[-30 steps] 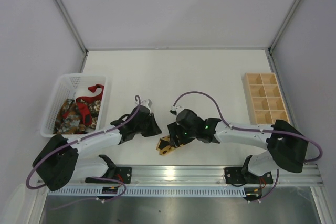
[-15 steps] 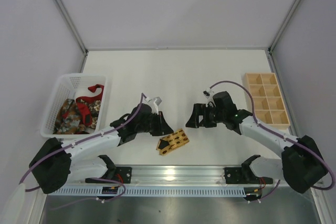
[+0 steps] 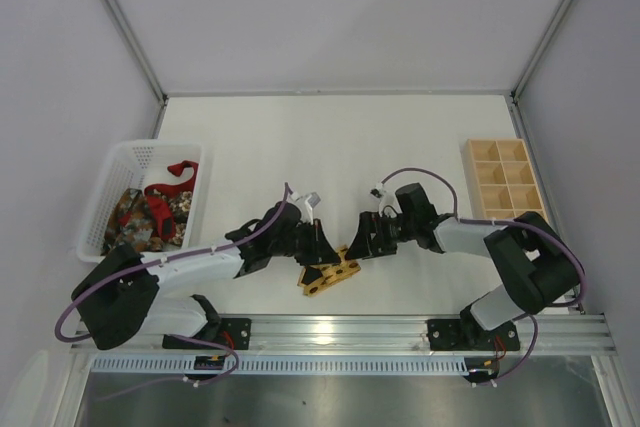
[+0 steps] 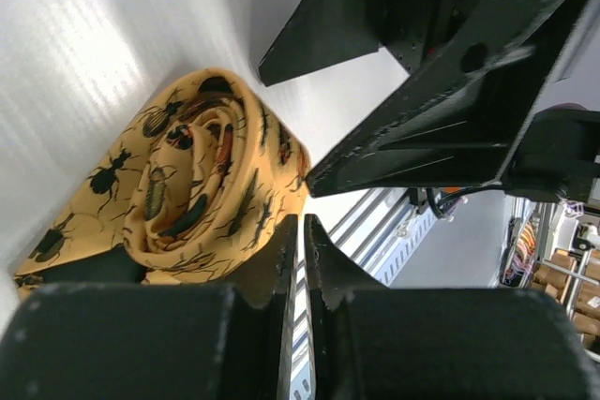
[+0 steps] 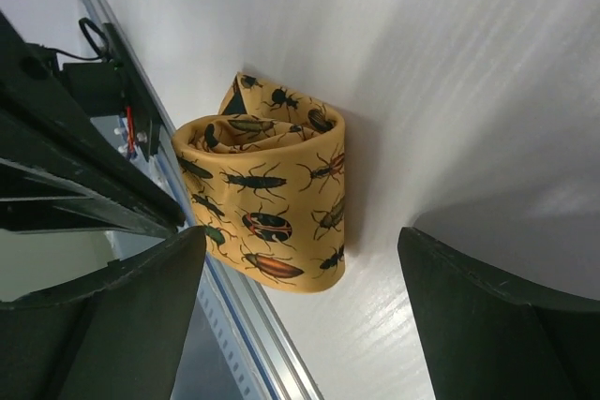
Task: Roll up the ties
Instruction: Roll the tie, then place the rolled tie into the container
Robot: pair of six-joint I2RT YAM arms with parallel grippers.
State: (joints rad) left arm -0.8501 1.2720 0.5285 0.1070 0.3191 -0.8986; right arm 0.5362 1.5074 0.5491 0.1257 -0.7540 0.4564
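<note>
The yellow-gold tie (image 5: pixel 272 199), printed with dark beetles, sits rolled into a loose coil on the white table (image 3: pixel 330 137), close to the front rail and about midway between the two arms. One short flat end pokes out from the coil on the side away from the right wrist camera.

The right gripper (image 3: pixel 360 240) hovers just to the coil's right, and its fingers (image 5: pixel 112 325) are spread wide. The roll lies ahead of the gap between them, touching neither.

The left gripper (image 4: pixel 300 231) comes in from the other side with its jaws pressed nearly together, only a thin slit showing and nothing in it. The coil sits just beside its tip; contact cannot be told.

Well to the left, the red tie (image 3: pixel 175 172) and the dark patterned tie (image 3: pixel 135 222) lie heaped in a white basket (image 3: pixel 110 162). A wooden compartment box (image 3: pixel 468 182) stands at the right.
</note>
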